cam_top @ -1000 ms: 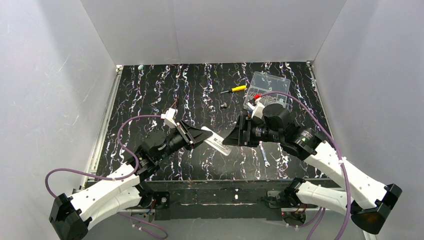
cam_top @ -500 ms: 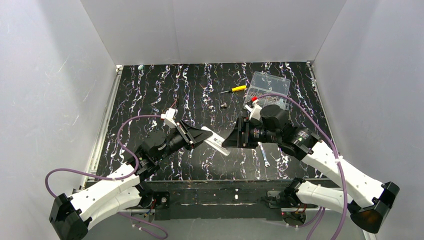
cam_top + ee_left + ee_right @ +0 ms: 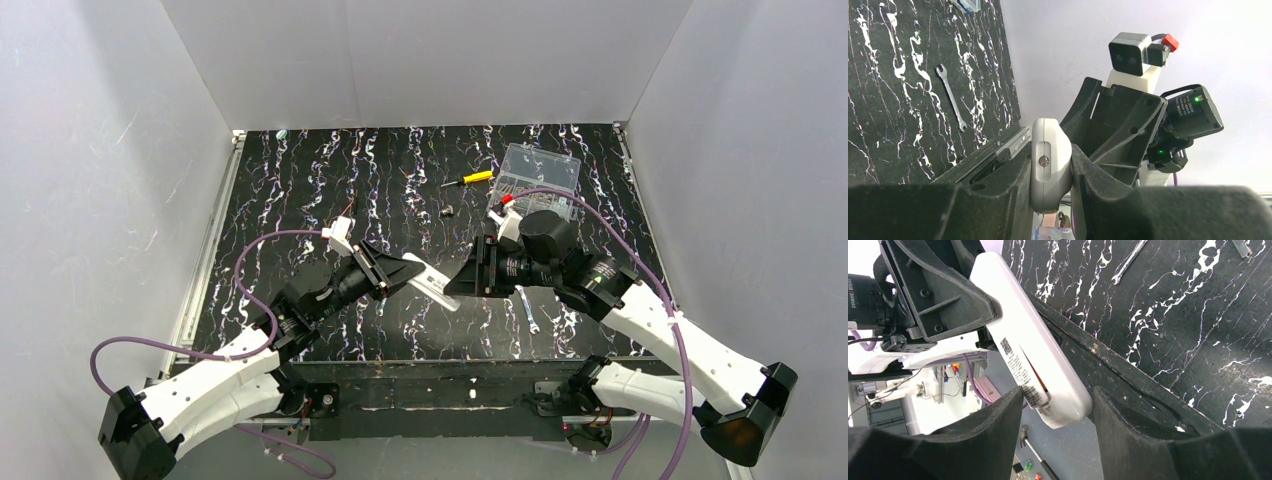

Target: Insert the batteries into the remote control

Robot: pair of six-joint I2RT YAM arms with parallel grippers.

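The white remote control (image 3: 432, 284) is held in the air over the near middle of the mat. My left gripper (image 3: 404, 271) is shut on one end of it. In the left wrist view the remote's rounded end (image 3: 1050, 170) sits pinched between the jaws of that gripper (image 3: 1050, 162). My right gripper (image 3: 458, 282) is shut on the remote's other end. In the right wrist view the remote (image 3: 1023, 340) shows its labelled back between the jaws (image 3: 1058, 402). A thin orange strip (image 3: 1040, 378) shows in its seam. No loose batteries are in view.
A small wrench (image 3: 528, 308) lies on the mat under the right arm. A yellow-handled screwdriver (image 3: 470, 179), a small dark stub (image 3: 448, 211) and a clear plastic box (image 3: 540, 168) lie farther back. The mat's near edge runs just below the remote.
My right arm has moved a little to the left, bringing its jaws onto the remote's end. The left arm and the remote have stayed put.
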